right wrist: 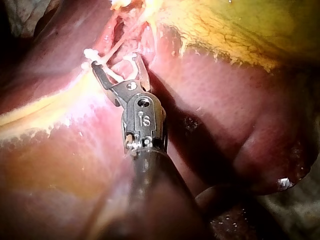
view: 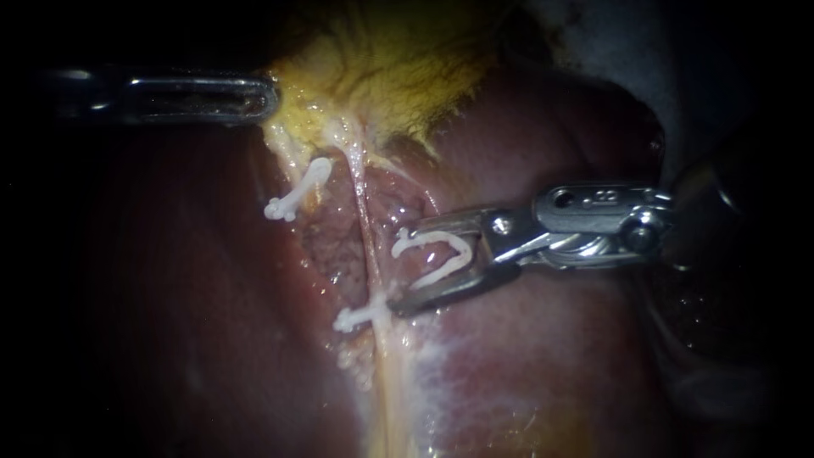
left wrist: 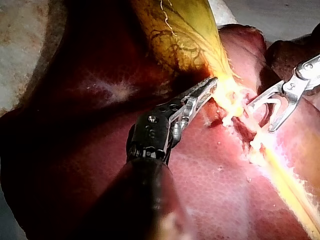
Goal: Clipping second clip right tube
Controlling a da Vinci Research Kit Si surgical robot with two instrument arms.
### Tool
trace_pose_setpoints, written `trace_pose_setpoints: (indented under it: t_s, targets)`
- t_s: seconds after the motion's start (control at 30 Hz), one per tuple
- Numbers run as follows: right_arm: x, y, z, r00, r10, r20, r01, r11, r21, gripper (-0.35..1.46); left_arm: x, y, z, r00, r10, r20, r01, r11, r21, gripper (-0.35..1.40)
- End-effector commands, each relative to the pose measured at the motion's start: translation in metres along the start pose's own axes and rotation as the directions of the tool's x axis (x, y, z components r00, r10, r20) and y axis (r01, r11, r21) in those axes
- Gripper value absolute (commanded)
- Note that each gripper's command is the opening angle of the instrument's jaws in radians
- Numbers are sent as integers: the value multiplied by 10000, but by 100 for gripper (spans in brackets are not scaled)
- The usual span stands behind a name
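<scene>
Surface (left wrist: 22, 45): pale and mottled, flecked with reddish stains in the left wrist view; greyer with wet glints in the right wrist view
Light: strong and narrow; brightest mid-scene, with glare in the left wrist view
Edges: endoscope view falls to black all round; pale grey patch (view: 593, 34) at upper right

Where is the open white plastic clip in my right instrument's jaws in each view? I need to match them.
Endoscope view: the open white U-shaped clip sits right of centre, in the jaws of the right instrument, beside the pale tube.
Left wrist view: clip in the other instrument's jaws, ahead of the left instrument.
Right wrist view: clip in its own jaws.
Shared landmark: the yellow veined gallbladder.
</scene>
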Motion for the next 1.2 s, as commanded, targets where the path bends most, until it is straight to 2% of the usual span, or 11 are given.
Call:
trace_pose_setpoints:
  t_s: [0.03,0.27,0.53,0.8,0.93,1.1,1.2]
  targets:
    - [-1,1,3,10000,79,-60,-78,9999,102,53,0,0,0,10000,1,1,-1,10000,-2,-35]
    - [-2,5,29,9952,817,-539,-759,9919,1023,53,1,-1,2,10000,7,6,-7,10000,-16,-35]
    - [0,1,35,9791,1565,-1302,-1224,9636,2378,53,2,-1,3,10000,9,9,-9,10000,-22,-35]
    - [9,-20,37,9750,1737,-1389,-1236,9424,3109,49,3,-2,4,10000,14,13,-14,10000,-31,-35]
    - [11,-25,39,9755,1723,-1367,-1222,9412,3150,45,3,-2,5,10000,13,14,-13,10000,-35,-35]
    - [13,-25,36,9737,1849,-1327,-1350,9386,3175,30,3,-2,5,10000,13,15,-13,10000,-36,-35]
    - [13,-26,36,9694,2126,-1227,-1637,9325,3219,13,3,-2,5,10000,13,15,-13,10000,-36,-35]
